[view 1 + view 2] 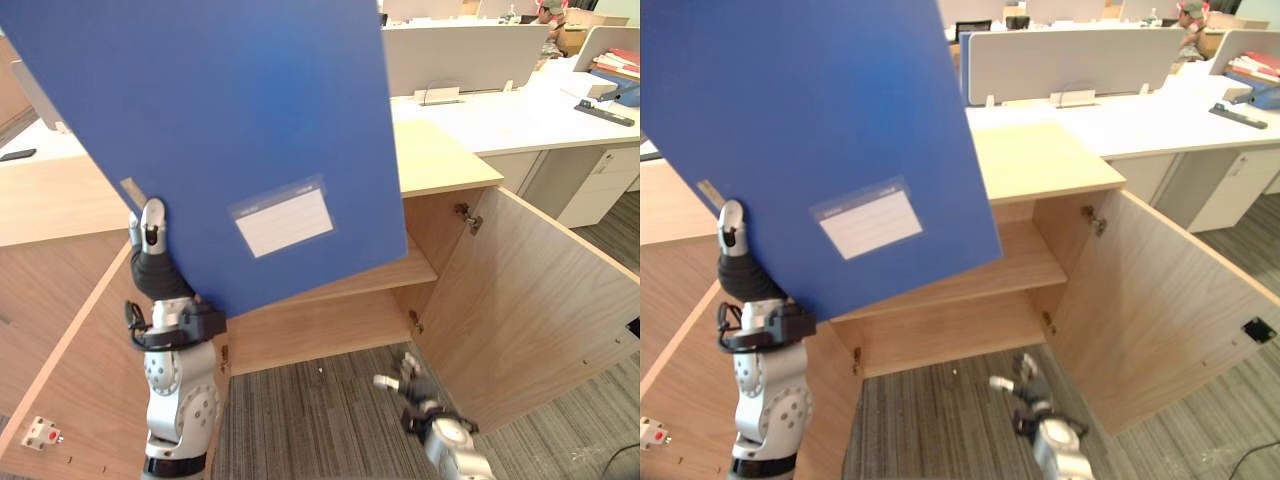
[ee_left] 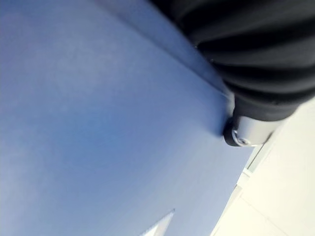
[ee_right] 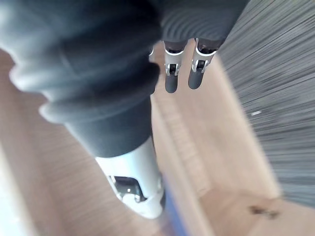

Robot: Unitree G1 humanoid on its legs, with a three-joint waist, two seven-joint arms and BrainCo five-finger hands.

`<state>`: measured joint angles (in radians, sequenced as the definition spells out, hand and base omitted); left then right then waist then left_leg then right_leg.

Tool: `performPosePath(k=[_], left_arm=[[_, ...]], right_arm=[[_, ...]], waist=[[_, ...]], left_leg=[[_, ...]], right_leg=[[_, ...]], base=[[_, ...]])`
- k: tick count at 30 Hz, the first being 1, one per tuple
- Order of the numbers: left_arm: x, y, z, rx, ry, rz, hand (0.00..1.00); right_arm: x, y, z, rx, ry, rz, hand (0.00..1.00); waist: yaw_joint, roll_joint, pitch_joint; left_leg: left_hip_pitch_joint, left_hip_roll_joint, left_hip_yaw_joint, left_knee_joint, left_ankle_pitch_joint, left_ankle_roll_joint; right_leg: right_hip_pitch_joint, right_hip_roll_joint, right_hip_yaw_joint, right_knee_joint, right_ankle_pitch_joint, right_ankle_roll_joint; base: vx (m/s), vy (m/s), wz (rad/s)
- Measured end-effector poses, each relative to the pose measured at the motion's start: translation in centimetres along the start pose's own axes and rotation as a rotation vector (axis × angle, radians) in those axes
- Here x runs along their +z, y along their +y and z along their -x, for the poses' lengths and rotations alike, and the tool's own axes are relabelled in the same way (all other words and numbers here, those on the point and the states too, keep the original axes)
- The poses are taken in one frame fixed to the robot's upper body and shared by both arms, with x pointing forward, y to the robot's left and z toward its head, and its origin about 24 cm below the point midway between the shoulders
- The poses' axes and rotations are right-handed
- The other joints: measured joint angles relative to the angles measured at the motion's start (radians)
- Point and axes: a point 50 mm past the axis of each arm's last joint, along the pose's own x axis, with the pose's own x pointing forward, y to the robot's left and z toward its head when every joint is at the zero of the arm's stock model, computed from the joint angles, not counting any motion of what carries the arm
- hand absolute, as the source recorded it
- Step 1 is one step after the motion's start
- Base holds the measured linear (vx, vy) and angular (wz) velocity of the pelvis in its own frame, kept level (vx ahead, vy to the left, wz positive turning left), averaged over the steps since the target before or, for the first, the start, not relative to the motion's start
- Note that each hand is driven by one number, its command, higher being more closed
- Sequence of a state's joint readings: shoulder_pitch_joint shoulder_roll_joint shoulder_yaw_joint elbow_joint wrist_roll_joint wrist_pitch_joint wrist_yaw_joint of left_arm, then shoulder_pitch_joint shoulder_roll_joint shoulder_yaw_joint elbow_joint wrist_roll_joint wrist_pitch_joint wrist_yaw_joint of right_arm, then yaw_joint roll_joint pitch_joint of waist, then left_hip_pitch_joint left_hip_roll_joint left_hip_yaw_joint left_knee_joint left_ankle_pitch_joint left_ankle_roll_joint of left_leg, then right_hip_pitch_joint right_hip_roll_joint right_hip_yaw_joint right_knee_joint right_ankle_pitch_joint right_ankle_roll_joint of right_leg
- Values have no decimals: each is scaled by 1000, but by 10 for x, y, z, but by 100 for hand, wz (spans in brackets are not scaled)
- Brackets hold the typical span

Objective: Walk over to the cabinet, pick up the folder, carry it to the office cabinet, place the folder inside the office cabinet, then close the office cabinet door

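A large blue folder (image 1: 220, 130) with a white label pocket (image 1: 283, 222) is held up, tilted, close in front of my head, hiding much of the cabinet behind it. My left hand (image 1: 150, 235) grips its lower left edge, thumb on the front face, and the left wrist view has the folder (image 2: 98, 123) right against the hand. The wooden office cabinet (image 1: 440, 155) stands just ahead with both doors swung open, and its inner shelf (image 1: 405, 272) is bare. My right hand (image 1: 415, 385) hangs low by the right door (image 1: 530, 300), its fingers (image 3: 182, 73) straight and holding nothing.
The left cabinet door (image 1: 70, 380) stands open beside my left arm, with a small red and white catch (image 1: 40, 433) on it. White desks with dividers (image 1: 470, 50) and a drawer unit (image 1: 600, 185) lie behind the cabinet. Grey carpet (image 1: 320, 420) covers the floor.
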<state>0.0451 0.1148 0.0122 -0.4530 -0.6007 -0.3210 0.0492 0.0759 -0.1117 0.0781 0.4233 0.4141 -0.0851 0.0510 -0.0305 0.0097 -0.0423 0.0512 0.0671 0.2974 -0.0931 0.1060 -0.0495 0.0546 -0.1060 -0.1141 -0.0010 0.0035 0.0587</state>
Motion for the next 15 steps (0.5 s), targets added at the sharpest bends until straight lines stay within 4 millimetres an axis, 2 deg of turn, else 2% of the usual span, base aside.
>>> performPosePath(k=[1, 3, 4, 6, 7, 8, 11, 15], left_arm=[[0, 1, 2, 6, 4, -2, 100], [1, 4, 5, 20, 13, -8, 100], [1, 4, 6, 19, 14, -9, 100], [1, 5, 7, 11, 22, -22, 100], [1, 5, 7, 9, 24, -28, 100], [1, 5, 7, 5, 29, -38, 100], [-1, 3, 8, -16, 40, -60, 100], [-1, 3, 9, -28, 50, -128, 100]], right_arm=[[13, 5, -1, 24, -60, -15, 0], [64, 25, 3, 139, -295, -125, 0], [75, 30, 6, 169, -351, -148, 0], [118, 45, 18, 265, -548, -178, 0], [127, 48, 20, 284, -589, -176, 0], [145, 55, 25, 324, -673, -171, 0], [174, 69, 33, 391, -810, -167, 0], [188, 78, 38, 418, -876, -120, 0]], waist=[[0, 0, 0], [1, -2, -1], [1, -2, -1], [3, -2, -1], [4, -2, -1], [4, -2, -1], [4, -4, -1], [11, -5, -1]], left_leg=[[0, 0, 0, 1, 0, 0], [0, 1, -1, 3, 0, 0], [0, 1, -1, 4, 0, 0], [2, 2, -2, 4, 0, 0], [2, 2, -2, 4, 0, 0], [3, 2, -2, 4, 0, 0], [4, 3, -3, 4, 0, 0], [4, 3, -3, 4, 0, 0]], right_leg=[[0, 1, 0, 0, 0, 0], [1, 1, -1, 0, 1, 0], [1, 2, -1, 0, 1, 0], [2, 2, -2, 0, 2, 1], [2, 2, -2, 0, 2, 1], [3, 2, -2, 0, 3, 1], [3, 3, -2, 2, 3, 1], [3, 3, -3, 2, 3, 2]], base=[[0, 0, 0], [0, 0, 0], [0, 0, 0], [0, 0, 0], [0, 0, 0], [0, 0, 0], [-34, 4, 0], [-16, 3, 0]])
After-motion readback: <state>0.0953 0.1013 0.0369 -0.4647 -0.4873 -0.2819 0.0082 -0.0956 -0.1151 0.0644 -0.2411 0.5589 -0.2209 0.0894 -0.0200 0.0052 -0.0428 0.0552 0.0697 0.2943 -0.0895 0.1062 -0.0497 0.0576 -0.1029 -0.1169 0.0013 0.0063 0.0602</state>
